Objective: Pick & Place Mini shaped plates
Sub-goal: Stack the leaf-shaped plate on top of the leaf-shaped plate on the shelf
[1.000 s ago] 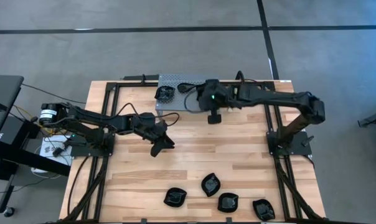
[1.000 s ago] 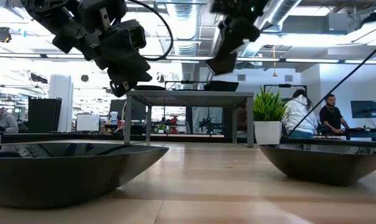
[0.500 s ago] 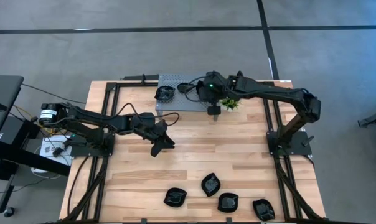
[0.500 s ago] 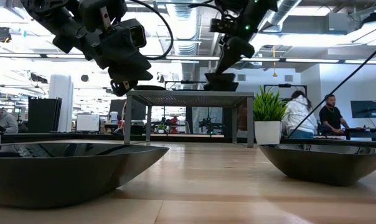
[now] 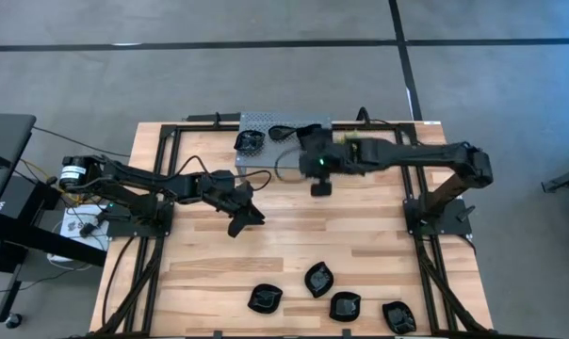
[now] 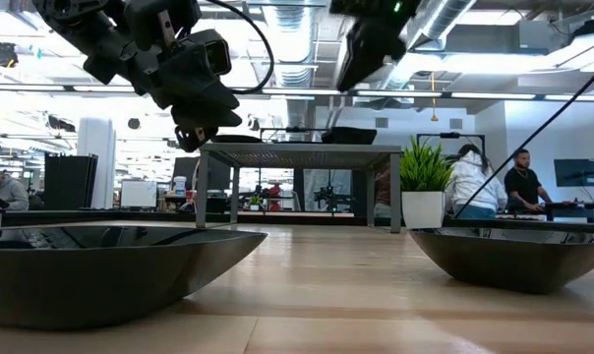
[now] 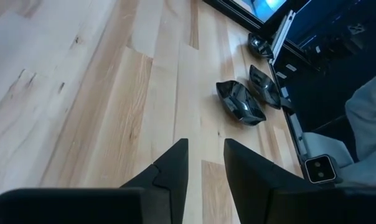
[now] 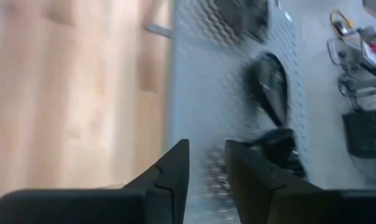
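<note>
Several glossy black mini plates [image 5: 318, 279] lie in a loose row near the table's near edge; two of them [image 6: 110, 264] loom in front of the low view. A dark plate [image 5: 250, 141] rests on the grey perforated stand [image 5: 266, 122], and another plate [image 6: 348, 135] sits on the stand's top. The right wrist view shows a teardrop plate [image 8: 269, 87] on that stand. My right gripper [image 5: 319, 186] hangs part open just off the stand's near edge, above its height [image 6: 361, 54]. My left gripper [image 5: 237, 221] waits part open over bare wood, left of the table's middle.
A small green plant [image 6: 422, 167] in a white pot stands at the right of the stand, mostly under my right arm in the high view. Black frame rails [image 5: 162, 188] run along the table's sides. Open wood lies between the stand and the near plates. People sit beyond the table.
My right gripper dipped down onto the plate at the stand's near right part, then rose again and drew back toward the near edge, off the stand. The plate stays on the stand top.
</note>
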Available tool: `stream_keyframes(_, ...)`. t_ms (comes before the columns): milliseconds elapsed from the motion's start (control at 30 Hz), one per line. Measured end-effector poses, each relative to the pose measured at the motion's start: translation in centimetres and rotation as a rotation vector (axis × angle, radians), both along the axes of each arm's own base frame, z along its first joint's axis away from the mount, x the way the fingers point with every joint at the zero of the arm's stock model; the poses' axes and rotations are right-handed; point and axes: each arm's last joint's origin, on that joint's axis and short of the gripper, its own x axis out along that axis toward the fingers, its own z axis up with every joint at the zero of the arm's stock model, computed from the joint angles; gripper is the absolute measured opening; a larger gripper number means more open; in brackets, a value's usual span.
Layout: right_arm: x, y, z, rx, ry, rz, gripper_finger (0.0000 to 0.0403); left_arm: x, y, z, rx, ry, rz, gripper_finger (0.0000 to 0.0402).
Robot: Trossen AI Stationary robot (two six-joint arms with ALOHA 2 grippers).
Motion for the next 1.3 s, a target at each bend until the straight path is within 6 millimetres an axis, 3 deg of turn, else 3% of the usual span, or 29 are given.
stream_keyframes(133,-1.4,4.4,1.0,0.052,-0.007,0.075,0.0098,0.0,-0.5,0.0,0.005,-0.010,-0.050,0.0104)
stream_keyframes(333,-4.4,9.0,2.3,0.188,-0.083,0.084,0.0098,-0.3,-3.5,0.1,-0.001,-0.028,-0.228,0.0104)
stream_keyframes(433,-5.4,10.5,1.0,0.209,-0.159,0.149,0.0098,-0.7,-5.5,0.1,-0.004,-0.027,-0.308,0.0104)
stream_keyframes(533,-6.4,11.6,-1.9,0.232,-0.240,0.204,0.0098,-1.3,-7.6,0.1,-0.009,-0.024,-0.391,0.0104)
stream_keyframes(667,-7.5,12.1,-6.2,0.278,-0.332,0.226,0.0098,-2.0,-9.7,0.0,-0.028,0.005,-0.405,0.0104)
stream_keyframes(767,-7.9,11.7,-8.0,0.280,-0.382,0.227,0.0098,-2.0,-10.5,-0.7,-0.060,0.063,-0.359,0.0104)
stream_keyframes(1033,-7.5,10.3,-7.0,0.274,-0.480,0.190,0.0098,-0.2,-10.9,-4.2,-0.070,0.125,-0.302,0.0104)
stream_keyframes(1300,-7.5,10.1,-7.1,0.285,-0.475,0.172,0.0098,0.8,-9.4,-3.6,-0.161,0.065,-0.350,0.0104)
